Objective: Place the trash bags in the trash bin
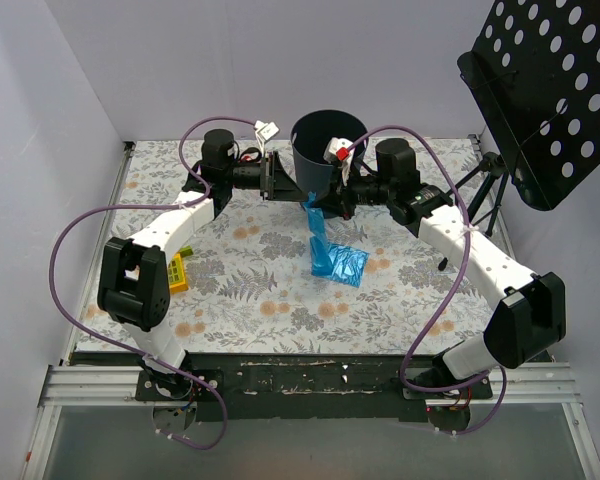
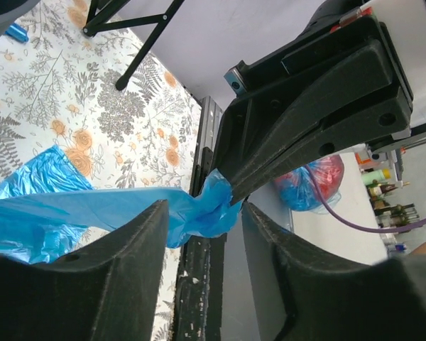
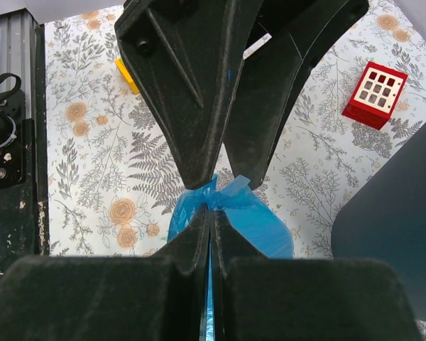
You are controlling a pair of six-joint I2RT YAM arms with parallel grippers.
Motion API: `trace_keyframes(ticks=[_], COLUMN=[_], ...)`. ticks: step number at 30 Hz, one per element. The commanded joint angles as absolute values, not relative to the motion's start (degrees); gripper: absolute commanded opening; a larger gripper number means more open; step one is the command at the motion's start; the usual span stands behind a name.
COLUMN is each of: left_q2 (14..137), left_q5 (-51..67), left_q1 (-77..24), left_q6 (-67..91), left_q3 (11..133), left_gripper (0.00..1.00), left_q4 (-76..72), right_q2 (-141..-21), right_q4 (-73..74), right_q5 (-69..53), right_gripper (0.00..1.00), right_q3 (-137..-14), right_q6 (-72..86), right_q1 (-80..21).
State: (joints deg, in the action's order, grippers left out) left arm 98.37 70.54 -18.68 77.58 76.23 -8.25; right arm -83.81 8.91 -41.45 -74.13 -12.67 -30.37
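Thin, translucent bright-blue plastic trash bag (image 1: 318, 235): its twisted upper end is clamped in the closed right gripper (image 3: 211, 217), just beside the dark navy round plastic trash bin (image 1: 315, 170). The left gripper (image 2: 202, 213) straddles that end, jaws apart. The bag's long axis runs from the pinch toward the near table edge, and its lower end is spread on the floral table cover (image 1: 250, 290).

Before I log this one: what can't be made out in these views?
Trash bin interior: top view, deep shadow; contents unclear.
Bin's bulk: right wrist view, cut by the right edge.
Left gripper touching the bag? Own finger hides contact, left wrist view.
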Motion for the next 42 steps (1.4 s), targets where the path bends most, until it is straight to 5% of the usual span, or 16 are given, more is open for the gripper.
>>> trace_keyframes(ticks=[1, 6, 10, 17, 32, 35, 42], left_q2=[96.59, 97.21, 97.29, 96.86, 96.68, 96.94, 98.79], left_q5=[72.07, 73.12, 73.74, 72.95, 72.07, 70.4, 70.4], left_q1=[-19.34, -19.42, -19.42, -19.42, -19.42, -19.42, -19.95], left_q6=[77.34, 77.78, 77.7, 77.87, 78.22, 78.48, 78.84], left_q3=[76.02, 76.46, 76.64, 76.2, 75.85, 76.29, 78.66], left_gripper=[0.34, 0.17, 0.0, 0.0, 0.0, 0.27, 0.3], left_q4=[-10.54, -11.08, -11.25, -10.55, -11.07, -10.98, -11.16], right_q2=[-83.23, -83.67, -83.58, -83.06, -81.21, -81.74, -82.79], right_q4=[6.59, 6.59, 6.42, 6.5, 8.09, 8.17, 8.09], right_q5=[-42.71, -42.37, -41.04, -41.4, -40.52, -41.04, -41.48], right_gripper=[0.01, 0.02, 0.13, 0.01, 0.01, 0.01, 0.01], right_q3=[-75.41, -75.85, -75.67, -74.8, -73.47, -74.18, -75.41], right_q6=[-12.66, -12.4, -11.86, -12.3, -15.03, -15.03, -14.77], right_q1=[-30.15, -30.15, -30.15, -30.15, -30.15, -30.15, -30.23])
